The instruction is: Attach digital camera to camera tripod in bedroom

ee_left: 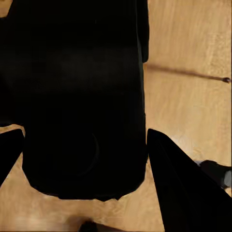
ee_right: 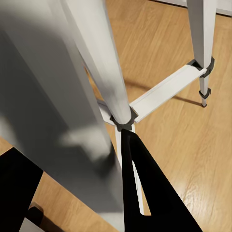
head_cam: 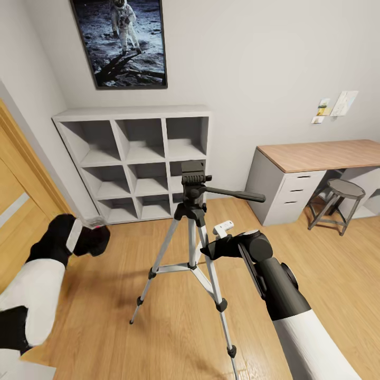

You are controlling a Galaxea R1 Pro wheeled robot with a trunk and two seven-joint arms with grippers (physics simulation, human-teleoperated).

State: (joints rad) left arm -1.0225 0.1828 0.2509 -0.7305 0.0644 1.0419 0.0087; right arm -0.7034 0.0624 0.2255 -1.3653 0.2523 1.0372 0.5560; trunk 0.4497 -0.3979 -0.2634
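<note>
Digital camera (head_cam: 94, 238) is clamped in left gripper (head_cam: 84, 237); right gripper (head_cam: 211, 248) is closed round a camera tripod (head_cam: 192, 221) leg — cube shelf (head_cam: 137, 163) behind, desk (head_cam: 316, 155) and stool (head_cam: 340, 198) well apart.

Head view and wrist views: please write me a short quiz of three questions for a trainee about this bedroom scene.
1. True or false: the digital camera is already mounted on the camera tripod.
2. Which gripper holds the camera: A) left gripper, B) right gripper?
3. Fill in: in the right wrist view, a tripod ____ stands between the fingers.

Key: 1 false, the tripod head is bare; 2 A; 3 leg.
</note>
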